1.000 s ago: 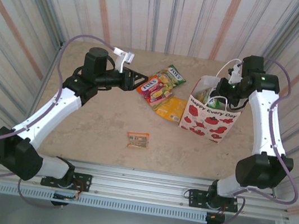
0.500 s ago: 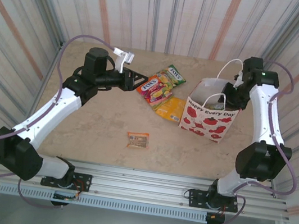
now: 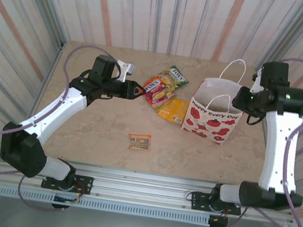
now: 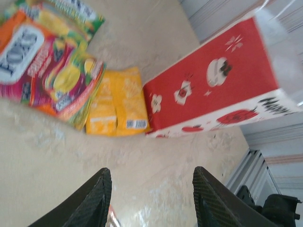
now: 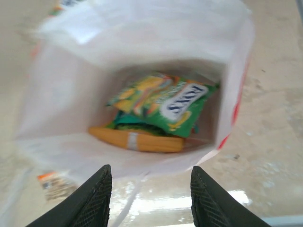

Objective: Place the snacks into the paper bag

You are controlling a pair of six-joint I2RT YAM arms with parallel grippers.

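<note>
The paper bag (image 3: 211, 116) stands upright at the right of the table, white with red apple prints. Looking down into the paper bag (image 5: 61, 94) from the right wrist, I see a green Fox's packet (image 5: 176, 108) lying over a teal packet (image 5: 124, 119) and an orange-yellow packet (image 5: 137, 140). My right gripper (image 3: 240, 99) hovers open and empty over the bag's right rim. On the table left of the bag lie a green packet (image 3: 176, 75), a red-orange Fox's packet (image 3: 156, 89) and an orange-yellow packet (image 3: 174, 110). My left gripper (image 3: 137, 91) is open and empty, just left of this pile.
A tiny brown-orange packet (image 3: 139, 141) lies alone on the table in front of the pile, nearer the arm bases. Striped walls close in the table on three sides. The bag's white cord handles (image 3: 234, 69) stick up near my right gripper.
My right gripper has opened and drawn up and back from inside the bag to above its right rim. My left arm has moved down toward the snack pile.
</note>
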